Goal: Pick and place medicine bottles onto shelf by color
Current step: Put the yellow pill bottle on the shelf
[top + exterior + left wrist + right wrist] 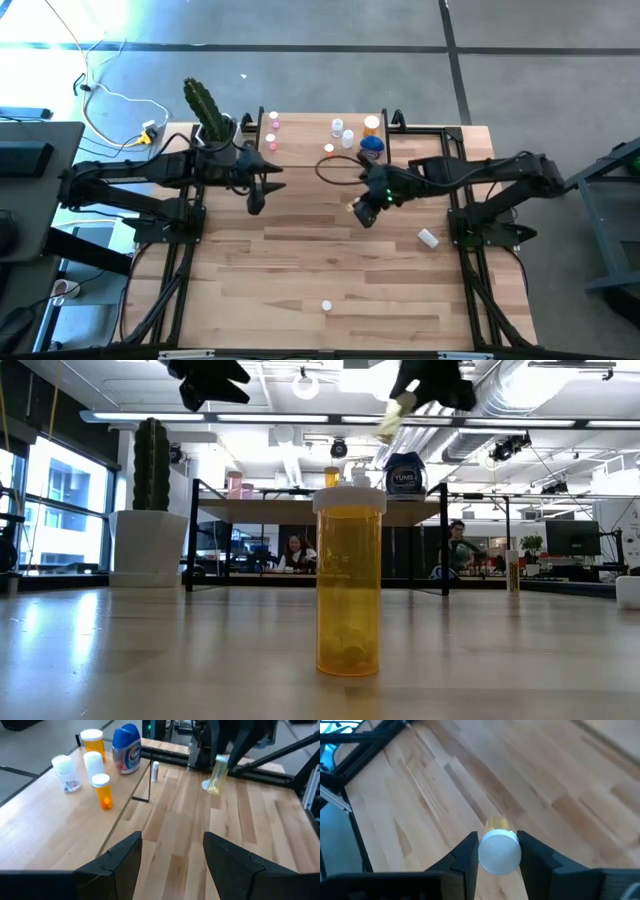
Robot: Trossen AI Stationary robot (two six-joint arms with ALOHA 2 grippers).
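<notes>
On the far left of the table stood the cactus (204,108) in its white pot, clear of the work, and just inboard of it your left gripper (256,200) hung above the bare planks in front of the shelf (300,140), its fingers (114,862) half open and holding nothing; you did well to leave it parked there. The shelf already carried the pink bottles (273,122) at its left end, white-capped ones near the middle, and the orange bottle (372,125) beside the blue bottle (372,146) at its right end. Your right gripper (362,210) was lifted off the table just in front of that right end, its jaws closed on the white cap of a yellow bottle (496,845) that dangled tilted below. To place it well, I judged you needed to carry it left, to your left gripper, let the swing settle, let that gripper close on it, and only then open. Further right a white bottle (428,238) lay on its side on the tabletop, and one more bottle (326,305) stood near the front edge, both awaiting their turn.
</notes>
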